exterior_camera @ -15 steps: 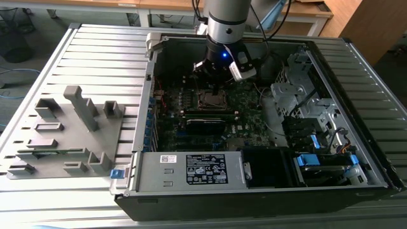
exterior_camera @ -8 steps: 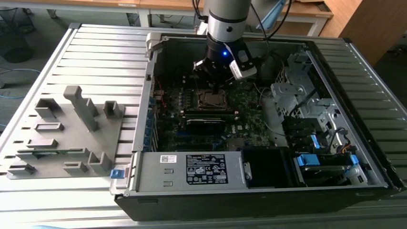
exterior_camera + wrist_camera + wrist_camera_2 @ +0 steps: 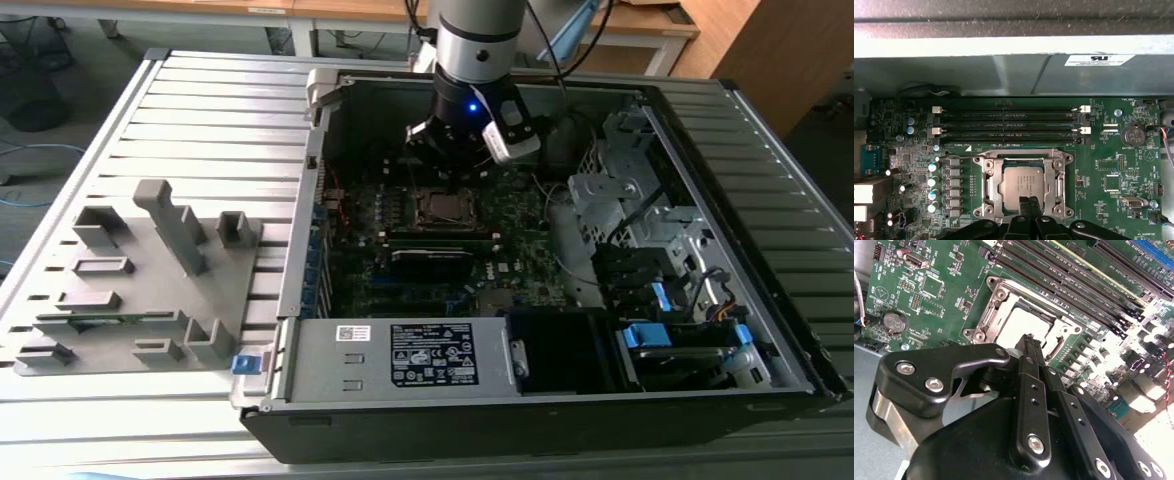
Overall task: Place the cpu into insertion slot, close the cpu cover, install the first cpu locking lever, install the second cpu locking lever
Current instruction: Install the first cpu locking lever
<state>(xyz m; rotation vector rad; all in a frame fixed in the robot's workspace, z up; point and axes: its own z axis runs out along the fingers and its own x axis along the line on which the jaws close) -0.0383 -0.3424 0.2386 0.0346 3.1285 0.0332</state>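
Hand (image 3: 1029,201) closed above 1 cpu (image 3: 1021,182) in 1 insertion slot (image 3: 988,186).

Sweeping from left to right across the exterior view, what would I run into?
Grey slotted block → computer case's side wall → insertion slot → metal drive cage.

cpu (image 3: 1023,184) in insertion slot (image 3: 987,190), memory slots (image 3: 1009,125) beside
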